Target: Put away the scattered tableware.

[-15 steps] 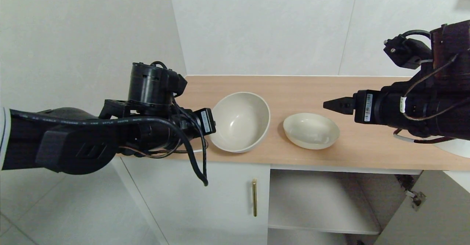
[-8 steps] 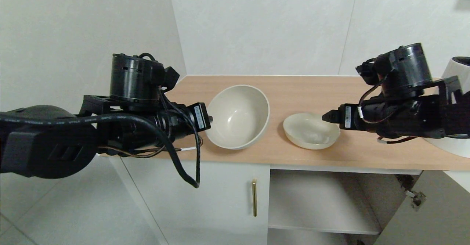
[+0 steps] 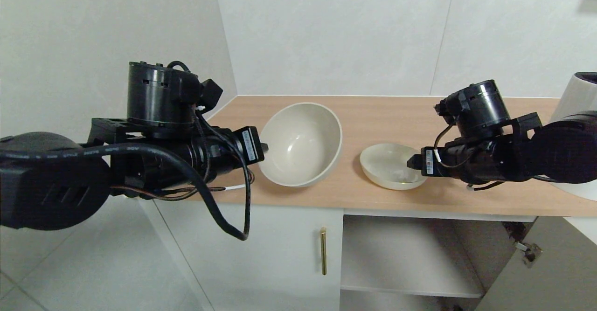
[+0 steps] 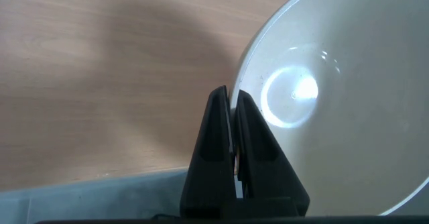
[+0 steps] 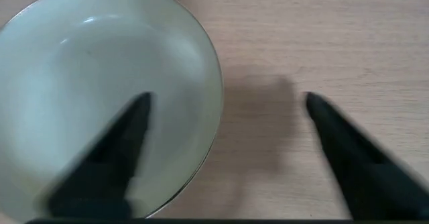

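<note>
Left gripper (image 3: 264,147) is clamped tight on the left rim of the large bowl (image 3: 303,144), which sits tilted at centre frame, its lower side close to the front edge of the counter (image 3: 382,115). Right gripper (image 3: 412,162) stands wide open at centre right, one finger over the small bowl (image 3: 389,165) and one over bare counter, straddling its right rim. Bare counter separates the bowls. An open cabinet shelf (image 3: 410,250) lies below the small bowl.
</note>
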You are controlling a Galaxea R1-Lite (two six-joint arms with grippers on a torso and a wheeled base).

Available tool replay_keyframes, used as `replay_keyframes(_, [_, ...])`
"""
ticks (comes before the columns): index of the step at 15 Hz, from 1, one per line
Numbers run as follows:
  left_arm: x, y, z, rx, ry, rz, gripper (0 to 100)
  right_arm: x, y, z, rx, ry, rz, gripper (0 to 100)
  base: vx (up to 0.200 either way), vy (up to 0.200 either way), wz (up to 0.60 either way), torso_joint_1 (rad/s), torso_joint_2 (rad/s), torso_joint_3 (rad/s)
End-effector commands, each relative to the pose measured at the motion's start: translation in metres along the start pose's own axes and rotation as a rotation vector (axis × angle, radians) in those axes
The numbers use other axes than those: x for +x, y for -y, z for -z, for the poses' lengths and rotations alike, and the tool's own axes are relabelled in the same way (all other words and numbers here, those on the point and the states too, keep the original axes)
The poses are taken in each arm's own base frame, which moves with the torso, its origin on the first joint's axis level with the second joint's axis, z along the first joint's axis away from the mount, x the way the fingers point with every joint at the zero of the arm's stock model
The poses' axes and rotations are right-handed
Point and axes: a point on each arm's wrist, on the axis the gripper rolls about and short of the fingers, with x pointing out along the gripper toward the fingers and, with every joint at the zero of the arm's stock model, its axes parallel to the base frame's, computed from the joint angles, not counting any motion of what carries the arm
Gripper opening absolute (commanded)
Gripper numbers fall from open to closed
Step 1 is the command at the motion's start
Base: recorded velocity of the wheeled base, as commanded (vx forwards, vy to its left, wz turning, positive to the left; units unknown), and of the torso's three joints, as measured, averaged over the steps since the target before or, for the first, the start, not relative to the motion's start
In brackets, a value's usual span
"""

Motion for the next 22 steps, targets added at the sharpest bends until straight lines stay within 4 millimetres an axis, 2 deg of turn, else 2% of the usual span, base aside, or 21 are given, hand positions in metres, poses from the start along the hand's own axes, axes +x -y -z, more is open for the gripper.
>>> replay_keyframes(1, [-0.003,0.0,0.0,-0.001,0.003,0.001,0,0.001,0.0,0.001,-0.003,-0.004,0.0,0,0.0,0.0,0.0,0.0,0.0,0.0])
replay_keyframes(6, [-0.016,0.001,-0.002,0.003,0.02,0.015,0,-0.003,0.005,0.0,0.006,-0.037,-0.034,0,0.0,0.0,0.0,0.0,0.0,0.0])
replay_keyframes(9, [-0.024,0.001,0.0,0.011,0.023,0.022,0,-0.036,0.019,-0.009,0.072,-0.031,-0.114,0,0.0,0.0,0.0,0.0,0.0,0.0])
replay_keyframes(10, [-0.026,-0.001,0.003,0.016,0.016,0.018,0,-0.062,0.026,-0.013,0.089,-0.033,-0.182,0,0.0,0.0,0.0,0.0,0.0,0.0])
replay_keyframes(13, [-0.029,0.002,0.011,0.056,-0.016,0.044,0,-0.094,0.041,-0.002,0.107,-0.108,-0.259,0,0.0,0.0,0.0,0.0,0.0,0.0])
replay_keyframes(15, [-0.028,0.002,0.015,0.059,-0.029,0.047,0,-0.106,0.05,0.005,0.115,-0.118,-0.316,0,0.0,0.0,0.0,0.0,0.0,0.0])
replay_keyframes(18, [-0.03,0.004,0.015,0.06,-0.03,0.058,0,-0.108,0.054,0.012,0.109,-0.129,-0.304,0,0.0,0.0,0.0,0.0,0.0,0.0])
replay_keyframes(22, [-0.031,0.005,0.016,0.065,-0.033,0.061,0,-0.101,0.052,0.014,0.103,-0.149,-0.294,0,-0.15,0.0,0.0,0.003,0.0,0.003])
